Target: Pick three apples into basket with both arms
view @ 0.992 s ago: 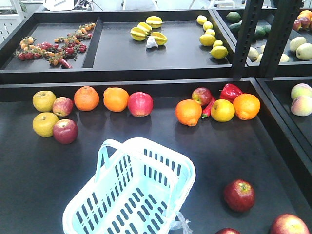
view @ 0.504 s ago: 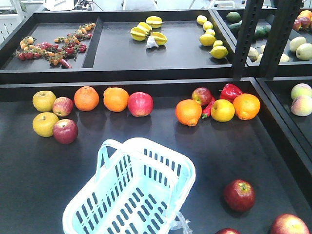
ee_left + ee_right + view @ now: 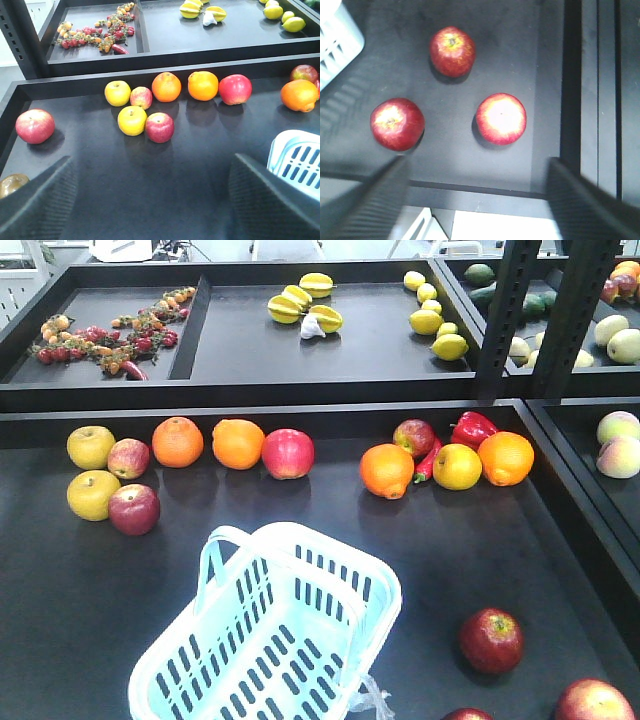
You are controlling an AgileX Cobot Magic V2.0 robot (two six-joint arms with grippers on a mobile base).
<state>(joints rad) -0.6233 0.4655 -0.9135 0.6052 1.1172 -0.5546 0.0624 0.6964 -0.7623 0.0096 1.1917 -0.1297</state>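
Three apples [image 3: 452, 51] spotted loose on dark tray [image 3: 450, 560], right of basket [image 3: 330, 540], apart from each other. Only slotted floor seen inside basket; plastic scrap [image 3: 372, 700] lodged at its near corner. Both wide-spread: left gripper [image 3: 155, 200] over tray, right gripper [image 3: 475, 200] over apples

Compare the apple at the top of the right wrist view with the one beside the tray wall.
The top apple is mostly dark red; the wall-side apple has a large pale patch, perhaps glare. The top apple shows its stem hollow; the wall-side apple shows none clearly. Both are round and red, on the dark tray.
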